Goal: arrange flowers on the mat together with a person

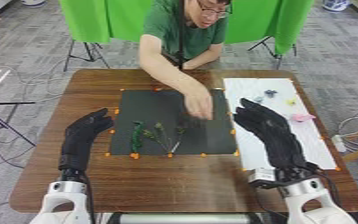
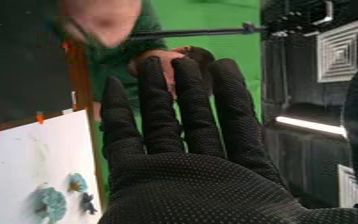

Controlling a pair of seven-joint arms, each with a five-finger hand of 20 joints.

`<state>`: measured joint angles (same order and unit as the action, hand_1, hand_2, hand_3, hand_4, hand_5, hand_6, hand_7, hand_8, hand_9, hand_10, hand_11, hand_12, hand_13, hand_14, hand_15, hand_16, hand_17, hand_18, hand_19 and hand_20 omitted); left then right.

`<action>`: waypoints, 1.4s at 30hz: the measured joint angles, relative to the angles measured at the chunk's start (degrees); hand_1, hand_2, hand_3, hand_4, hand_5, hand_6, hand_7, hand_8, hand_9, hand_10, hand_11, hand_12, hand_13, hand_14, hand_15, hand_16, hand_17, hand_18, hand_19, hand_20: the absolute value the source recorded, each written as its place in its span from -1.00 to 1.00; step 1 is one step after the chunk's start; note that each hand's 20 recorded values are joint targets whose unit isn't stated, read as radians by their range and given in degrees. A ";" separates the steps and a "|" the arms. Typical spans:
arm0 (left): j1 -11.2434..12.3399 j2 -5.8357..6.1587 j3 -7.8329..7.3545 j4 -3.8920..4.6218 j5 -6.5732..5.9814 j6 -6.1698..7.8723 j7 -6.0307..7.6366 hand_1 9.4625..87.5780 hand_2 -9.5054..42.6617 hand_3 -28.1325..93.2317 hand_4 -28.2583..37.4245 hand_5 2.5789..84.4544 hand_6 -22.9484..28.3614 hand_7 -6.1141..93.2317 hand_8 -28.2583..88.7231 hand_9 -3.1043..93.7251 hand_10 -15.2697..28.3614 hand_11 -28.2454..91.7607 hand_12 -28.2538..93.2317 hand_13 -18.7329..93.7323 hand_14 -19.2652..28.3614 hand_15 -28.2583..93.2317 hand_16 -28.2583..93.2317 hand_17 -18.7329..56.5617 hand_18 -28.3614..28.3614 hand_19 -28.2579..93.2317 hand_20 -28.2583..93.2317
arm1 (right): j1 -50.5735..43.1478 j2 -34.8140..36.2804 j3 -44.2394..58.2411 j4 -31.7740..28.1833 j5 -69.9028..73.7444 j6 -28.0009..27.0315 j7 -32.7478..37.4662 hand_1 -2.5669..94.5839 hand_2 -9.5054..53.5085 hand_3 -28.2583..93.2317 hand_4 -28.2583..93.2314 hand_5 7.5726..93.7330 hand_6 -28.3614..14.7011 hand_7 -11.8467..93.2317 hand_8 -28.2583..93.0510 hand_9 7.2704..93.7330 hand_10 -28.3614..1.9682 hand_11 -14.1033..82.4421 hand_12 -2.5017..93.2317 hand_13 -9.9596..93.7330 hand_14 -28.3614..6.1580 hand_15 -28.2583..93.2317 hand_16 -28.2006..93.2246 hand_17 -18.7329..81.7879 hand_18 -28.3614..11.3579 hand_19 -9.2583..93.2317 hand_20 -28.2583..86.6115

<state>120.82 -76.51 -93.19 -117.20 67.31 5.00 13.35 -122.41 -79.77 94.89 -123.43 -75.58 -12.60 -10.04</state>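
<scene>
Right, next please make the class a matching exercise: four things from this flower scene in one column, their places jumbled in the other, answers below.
Things
1. pink flower
2. green stems
3. person's outstretched hand
4. robot's left hand

Places
A. above the dark mat
B. left of the mat, at the brown table
C. on the white sheet
D. lying on the dark mat

Right pairs: 1-C, 2-D, 3-A, 4-B
</scene>
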 measured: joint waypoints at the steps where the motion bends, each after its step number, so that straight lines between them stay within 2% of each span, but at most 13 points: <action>1: 0.02 -0.01 -0.10 -0.02 0.00 0.00 -0.07 -0.51 -0.60 0.54 -0.75 0.16 0.10 -0.54 -0.62 0.09 0.35 -0.16 -0.30 0.04 0.64 -0.09 -0.52 -0.31 0.56 -0.26 -0.21 | -0.02 -0.01 -0.11 0.00 0.91 -0.03 0.22 -0.66 -0.93 0.76 -0.81 -0.14 0.25 -0.58 -0.66 -0.11 -0.01 -0.59 -0.65 -0.08 -0.16 -0.33 -0.22 -0.23 -0.36 -0.70 -0.02; 7: 0.02 -0.02 -0.23 -0.03 0.00 0.01 -0.14 -0.52 -0.59 0.53 -0.76 0.16 0.09 -0.54 -0.62 0.09 0.35 -0.15 -0.30 0.05 0.64 -0.09 -0.52 -0.31 0.56 -0.26 -0.21 | -0.13 0.14 -0.66 -0.03 10.45 0.97 0.55 -0.67 -0.94 0.76 -0.81 -0.14 0.26 -0.58 -0.66 -0.12 -0.01 -0.59 -0.65 -0.10 -0.14 -0.34 -0.22 -0.23 -0.34 -0.72 -0.03; 17: -0.12 -0.07 -0.14 -0.02 -0.15 0.02 -0.05 -0.56 -0.57 0.54 -0.81 0.16 0.09 -0.55 -0.62 0.09 0.35 -0.16 -0.30 0.04 0.64 -0.09 -0.52 -0.31 0.56 -0.26 -0.21 | 0.46 -1.34 0.25 0.01 6.47 0.11 0.59 -0.67 -0.95 0.77 -0.82 -0.15 0.26 -0.58 -0.66 -0.13 -0.02 -0.59 -0.65 -0.11 -0.13 -0.34 -0.22 -0.23 -0.32 -0.73 -0.02; 22: -0.29 -0.10 -0.14 0.00 -0.15 0.02 -0.05 -0.56 -0.57 0.54 -0.81 0.16 0.10 -0.55 -0.62 0.09 0.35 -0.16 -0.30 0.04 0.64 -0.10 -0.52 -0.31 0.56 -0.26 -0.21 | 0.54 -1.62 0.25 0.02 6.51 -0.11 0.62 -0.67 -0.95 0.77 -0.82 -0.14 0.27 -0.57 -0.66 -0.13 -0.02 -0.59 -0.65 -0.11 -0.03 -0.35 -0.24 -0.23 -0.31 -0.73 -0.02; 33: -0.95 0.01 0.12 0.19 -0.15 0.00 -0.01 -0.55 -0.58 0.54 -0.80 0.16 0.09 -0.55 -0.61 0.09 0.35 -0.16 -0.30 0.04 0.64 -0.09 -0.52 -0.31 0.56 -0.26 -0.21 | 1.14 -0.94 -0.45 0.47 6.60 0.08 0.48 -0.66 -0.98 0.77 -0.82 -0.14 0.28 -0.57 -0.66 -0.12 -0.03 -0.59 -0.63 -0.11 0.00 -0.34 -0.26 -0.21 -0.28 -0.70 0.01; 36: -1.06 0.01 0.13 0.21 -0.15 0.00 0.05 -0.55 -0.58 0.54 -0.80 0.16 0.09 -0.55 -0.61 0.09 0.35 -0.16 -0.30 0.04 0.64 -0.09 -0.52 -0.31 0.56 -0.26 -0.21 | 1.46 -0.74 -0.49 0.52 6.55 0.13 0.31 -0.58 -0.96 0.72 -0.83 -0.14 0.27 -0.56 -0.66 -0.12 -0.04 -0.59 -0.62 -0.04 -0.09 -0.32 -0.26 -0.16 -0.28 -0.57 0.09; 39: -1.21 0.01 0.18 0.28 -0.13 0.00 0.15 -0.54 -0.59 0.54 -0.80 0.16 0.09 -0.55 -0.62 0.09 0.35 -0.16 -0.30 0.04 0.64 -0.09 -0.52 -0.31 0.56 -0.26 -0.21 | 2.26 -0.64 -0.11 0.54 4.89 0.92 0.36 -0.47 -0.96 0.67 -0.85 -0.12 0.24 -0.53 -0.67 -0.03 -0.04 -0.55 -0.58 0.22 -0.12 -0.26 -0.25 -0.06 -0.26 -0.24 0.23; 42: -1.28 0.01 0.16 0.29 -0.13 0.03 0.25 -0.54 -0.59 0.54 -0.79 0.16 0.09 -0.55 -0.62 0.09 0.35 -0.16 -0.30 0.05 0.64 -0.09 -0.52 -0.31 0.56 -0.26 -0.21 | 4.35 0.10 -0.29 0.49 -3.67 6.42 1.85 -0.37 -1.00 0.66 -0.86 -0.08 0.29 -0.49 -0.68 0.05 -0.02 -0.49 -0.56 0.42 -0.04 -0.22 -0.20 -0.02 -0.32 0.02 0.25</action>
<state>119.54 -76.50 -93.02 -116.91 67.18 5.04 13.60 -118.06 -79.67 94.60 -122.94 -79.25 -6.18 -8.19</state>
